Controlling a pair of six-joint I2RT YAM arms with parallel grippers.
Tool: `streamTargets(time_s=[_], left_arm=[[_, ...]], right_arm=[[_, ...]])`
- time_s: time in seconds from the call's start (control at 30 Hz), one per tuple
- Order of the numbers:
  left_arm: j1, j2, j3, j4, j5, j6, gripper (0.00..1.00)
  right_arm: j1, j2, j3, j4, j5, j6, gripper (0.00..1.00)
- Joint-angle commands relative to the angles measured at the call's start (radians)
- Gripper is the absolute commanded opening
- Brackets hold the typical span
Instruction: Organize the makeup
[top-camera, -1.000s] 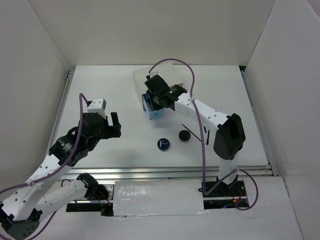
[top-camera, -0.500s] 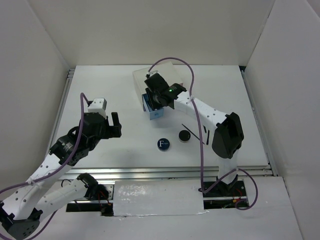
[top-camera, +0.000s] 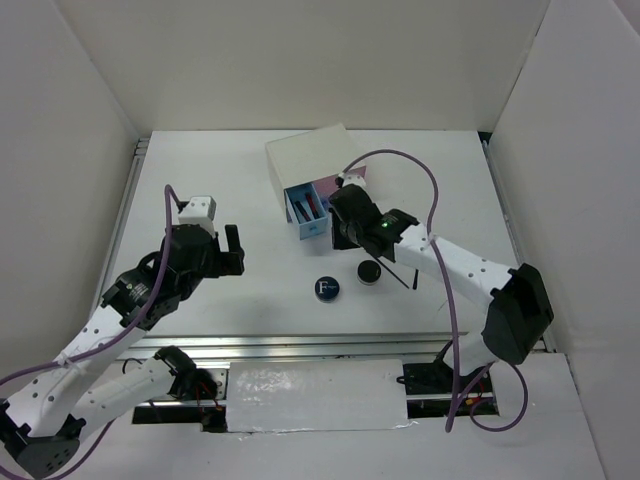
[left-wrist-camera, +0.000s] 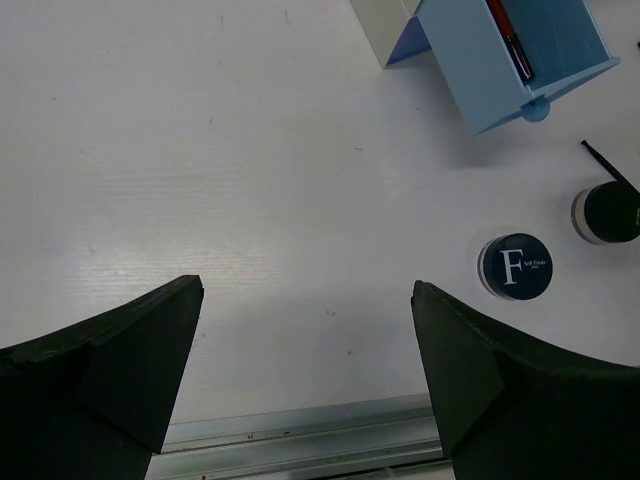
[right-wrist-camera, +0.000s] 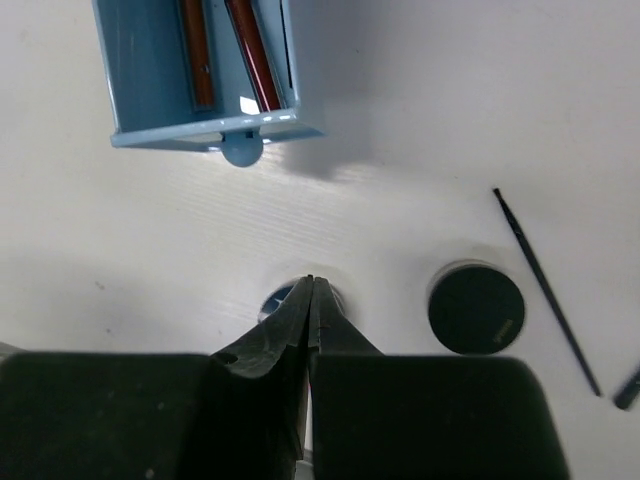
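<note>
The blue drawer (top-camera: 306, 212) of the white box (top-camera: 308, 152) stands pulled out, and two red-black pencils (right-wrist-camera: 252, 50) lie inside it. On the table in front of it sit a round dark-blue compact marked "F" (top-camera: 327, 290) (left-wrist-camera: 515, 265) and a round black jar (top-camera: 369, 271) (right-wrist-camera: 476, 307). A thin black brush (right-wrist-camera: 545, 290) lies right of the jar. My right gripper (top-camera: 340, 242) (right-wrist-camera: 311, 285) hangs shut and empty between drawer and compact, and its tips hide most of the compact in the right wrist view. My left gripper (top-camera: 232, 250) (left-wrist-camera: 307, 340) is open over bare table at the left.
A pink drawer (top-camera: 352, 178) shows beside the blue one. A metal rail (left-wrist-camera: 300, 440) runs along the table's near edge just below my left fingers. White walls close in the table on three sides.
My right gripper has drawn back from the blue drawer toward the near side and shut. The pencils now show in the drawer. The left arm has stayed still.
</note>
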Motion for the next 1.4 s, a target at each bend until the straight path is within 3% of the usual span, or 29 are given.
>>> streamTargets(time_s=[0.0,0.07,0.63,1.17,1.37], left_arm=[[-0.006,0.001,-0.002,0.022,0.006,0.025,0.99],[-0.005,-0.004,-0.005,0.024,0.002,0.023,0.99],[-0.008,-0.011,-0.006,0.027,0.01,0.028,0.99],[-0.006,0.019,-0.005,0.027,0.019,0.034,0.99],[-0.008,0.029,-0.005,0.028,0.019,0.035,0.99]], right_arm=[[-0.006,-0.005,-0.062,0.197,-0.02,0.086,0.0],[-0.006,0.006,-0.088,0.242,-0.021,0.109,0.0],[-0.02,0.305,0.272,0.133,0.12,0.158,0.0],[-0.089,0.486,0.473,0.194,0.033,0.088,0.0],[-0.124,0.504,0.461,0.253,-0.016,0.086,0.0]])
